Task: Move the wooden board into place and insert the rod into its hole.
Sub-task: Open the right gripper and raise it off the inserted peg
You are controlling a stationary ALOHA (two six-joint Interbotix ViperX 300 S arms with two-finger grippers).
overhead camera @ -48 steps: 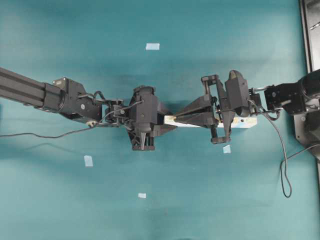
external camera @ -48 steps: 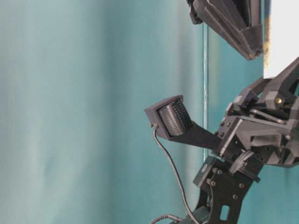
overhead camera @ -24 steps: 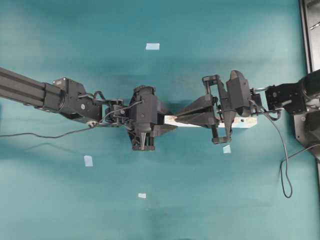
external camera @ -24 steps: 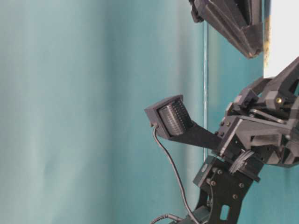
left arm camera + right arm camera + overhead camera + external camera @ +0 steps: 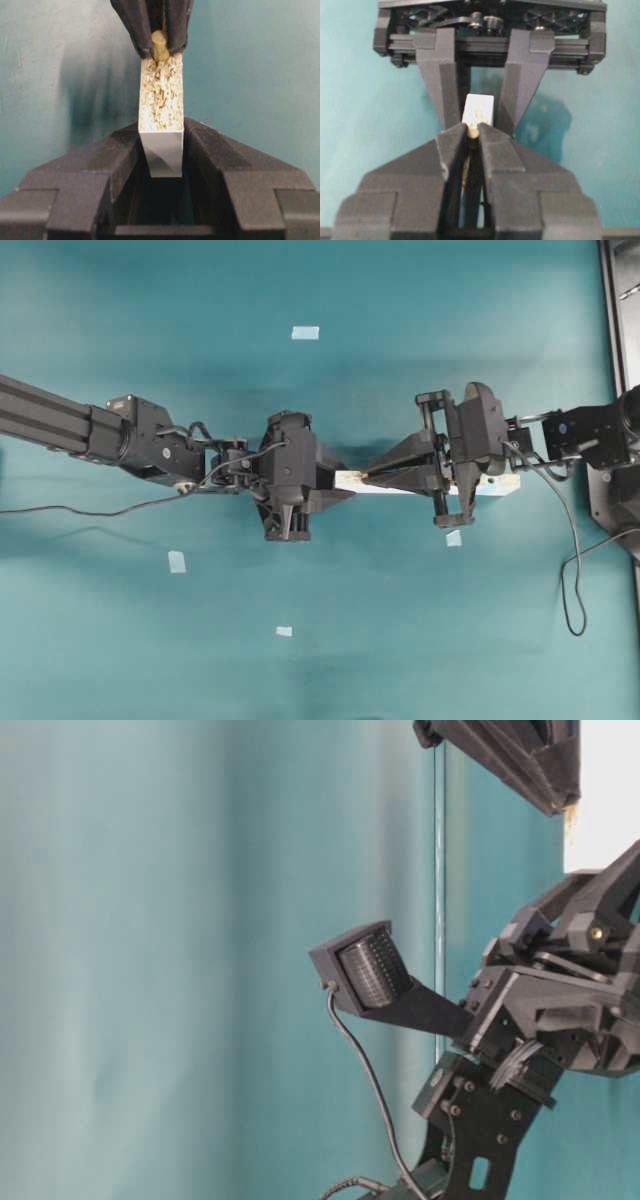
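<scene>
The wooden board lies left to right between the two arms. My left gripper is shut on its left end. In the left wrist view the board stands between the left gripper's fingers, speckled edge facing up. My right gripper reaches over the board from the right and is shut on the rod. The rod's tip touches the speckled edge at its far end. In the right wrist view the rod sits pinched at the right gripper's tips, just before the board's end. The hole does not show.
Small pale blue tape squares lie on the teal table: one far back, one front left, one front centre, one under the right wrist. A dark frame runs along the right edge. A cable loops beside it.
My right gripper has shifted a little to the right along the board, still holding the rod. The left arm has stayed where it was.
</scene>
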